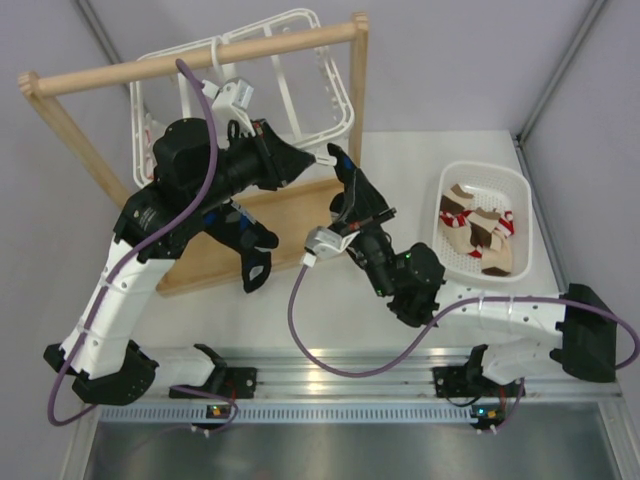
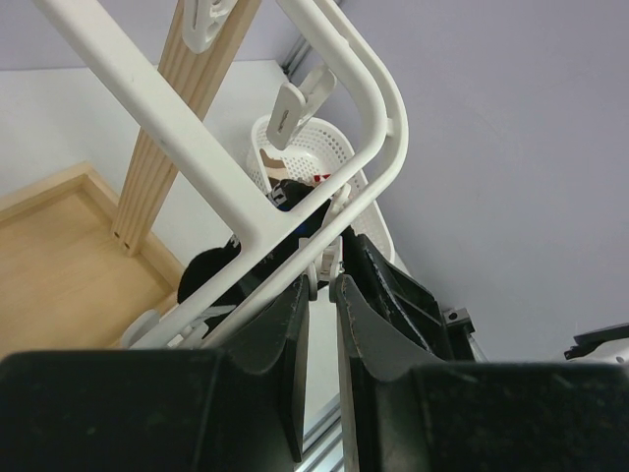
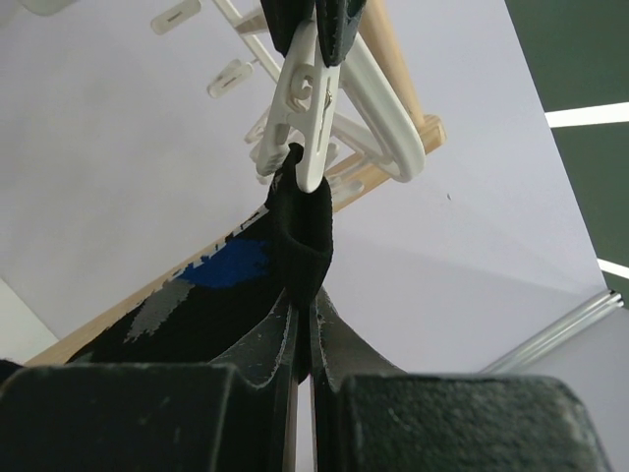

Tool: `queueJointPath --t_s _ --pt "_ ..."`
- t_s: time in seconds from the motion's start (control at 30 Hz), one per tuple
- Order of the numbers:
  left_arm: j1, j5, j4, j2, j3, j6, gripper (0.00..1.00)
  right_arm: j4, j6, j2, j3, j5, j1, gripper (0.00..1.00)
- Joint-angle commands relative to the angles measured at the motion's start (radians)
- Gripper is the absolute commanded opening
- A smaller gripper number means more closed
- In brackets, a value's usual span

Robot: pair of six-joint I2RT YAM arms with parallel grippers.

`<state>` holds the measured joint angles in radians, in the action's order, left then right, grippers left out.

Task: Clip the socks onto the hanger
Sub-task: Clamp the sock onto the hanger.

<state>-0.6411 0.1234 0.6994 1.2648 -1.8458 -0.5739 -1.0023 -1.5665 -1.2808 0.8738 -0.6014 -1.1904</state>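
Currently right fingers [image 3: 263, 356] are clamping the limp black blue-patched sock [image 3: 226, 295], its edge pointing straight ahead, touching the small white plastic clip [image 3: 310, 108]; left fingers [image 2: 265, 344] are pinching that clip under the white rectangular hanger [image 2: 147, 98].

No text, label, brand name, number or sign can be read in any of the three views.
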Motion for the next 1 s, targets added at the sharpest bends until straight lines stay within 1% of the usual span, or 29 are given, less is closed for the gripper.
queueJointPath --t_s 0.0,0.5,0.7,0.8,0.93,0.97 --pt "0.012 -0.005 -0.078 -0.016 -0.012 -0.004 0.0 -0.025 0.02 0.009 0.053 -0.006 -0.035 0.0" --pt "0.017 -0.007 -0.078 -0.015 -0.009 -0.003 0.0 0.001 0.034 -0.009 0.103 -0.015 -0.083 0.0" --pt "0.017 0.004 -0.087 -0.016 0.0 -0.007 0.01 0.028 0.048 -0.015 0.099 -0.017 -0.103 0.0" --pt "0.017 0.004 -0.086 -0.021 0.0 -0.006 0.04 0.033 0.052 -0.018 0.102 -0.018 -0.101 0.0" --pt "0.015 -0.002 -0.087 -0.025 0.008 -0.003 0.13 0.045 0.063 -0.018 0.109 -0.023 -0.1 0.0" --pt "0.015 -0.004 -0.087 -0.027 0.008 -0.003 0.17 0.047 0.065 -0.018 0.11 -0.029 -0.1 0.0"
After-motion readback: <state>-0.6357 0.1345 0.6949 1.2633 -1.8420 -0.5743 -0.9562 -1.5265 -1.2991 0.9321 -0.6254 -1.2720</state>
